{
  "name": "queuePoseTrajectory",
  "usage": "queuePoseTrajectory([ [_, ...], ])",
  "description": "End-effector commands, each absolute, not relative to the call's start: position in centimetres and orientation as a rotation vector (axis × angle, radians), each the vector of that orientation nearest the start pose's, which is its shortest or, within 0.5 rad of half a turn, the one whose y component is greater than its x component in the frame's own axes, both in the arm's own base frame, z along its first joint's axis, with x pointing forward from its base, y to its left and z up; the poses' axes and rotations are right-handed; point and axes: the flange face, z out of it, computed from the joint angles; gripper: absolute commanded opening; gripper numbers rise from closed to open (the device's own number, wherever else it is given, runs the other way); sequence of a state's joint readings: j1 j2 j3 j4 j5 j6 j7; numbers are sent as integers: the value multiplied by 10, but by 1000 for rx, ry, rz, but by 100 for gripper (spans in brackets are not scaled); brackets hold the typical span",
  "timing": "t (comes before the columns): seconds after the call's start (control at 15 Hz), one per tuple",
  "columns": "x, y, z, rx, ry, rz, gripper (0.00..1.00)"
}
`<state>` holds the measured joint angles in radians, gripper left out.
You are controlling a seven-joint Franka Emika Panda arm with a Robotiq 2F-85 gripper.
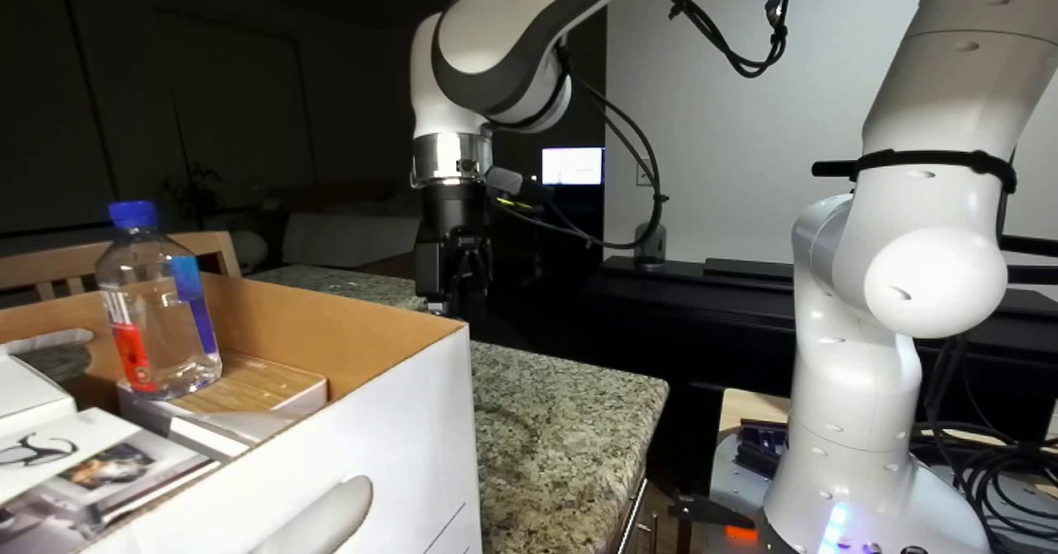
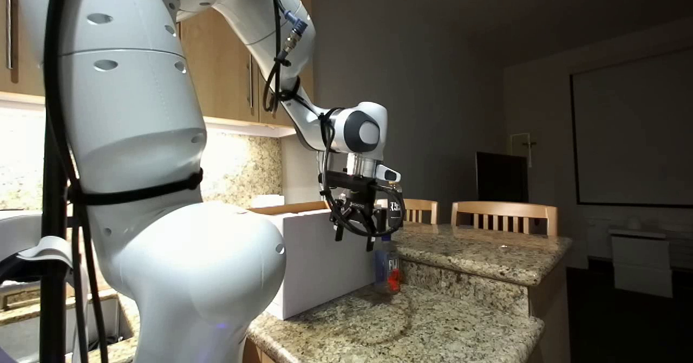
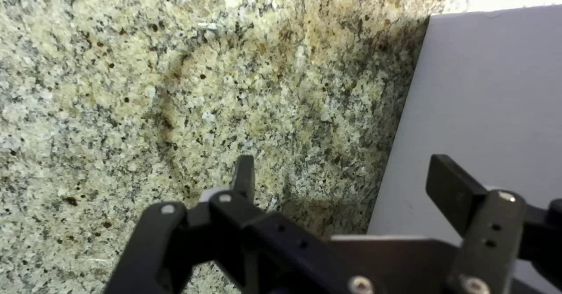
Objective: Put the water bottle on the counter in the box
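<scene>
The water bottle (image 2: 387, 271) stands upright on the granite counter (image 2: 433, 328), close beside the white box (image 2: 327, 260). It shows FIJI lettering and a red patch low down; its top is partly behind my gripper. It is hidden in the other views. The box (image 1: 372, 438) also shows at right in the wrist view (image 3: 483, 92). My gripper (image 2: 355, 237) is open and empty, above the counter at the box's side. In the wrist view my fingers (image 3: 342, 166) are wide apart, one over bare counter (image 3: 109, 109), one over the box wall.
A clear blue-capped bottle (image 1: 161, 306) with orange-red at its base stands inside the box on a wood-topped carton (image 1: 256, 384). White cartons (image 1: 83, 446) fill the box's near part. A raised granite ledge (image 2: 482, 246) and chairs (image 2: 506, 214) stand behind the counter.
</scene>
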<state>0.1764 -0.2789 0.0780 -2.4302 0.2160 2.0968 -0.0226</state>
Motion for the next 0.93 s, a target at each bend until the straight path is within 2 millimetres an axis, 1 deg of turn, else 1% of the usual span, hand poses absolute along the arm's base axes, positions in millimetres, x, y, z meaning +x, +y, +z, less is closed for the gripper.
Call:
queuePoseTrajectory([
  [0.0,425,121,407,-2975,-238,109,100],
  [0.73,425,121,407,-2975,-238,109,100],
  [0.8,420,120,411,-2989,-220,76,100],
  [0.87,422,117,410,-2957,-252,87,100],
])
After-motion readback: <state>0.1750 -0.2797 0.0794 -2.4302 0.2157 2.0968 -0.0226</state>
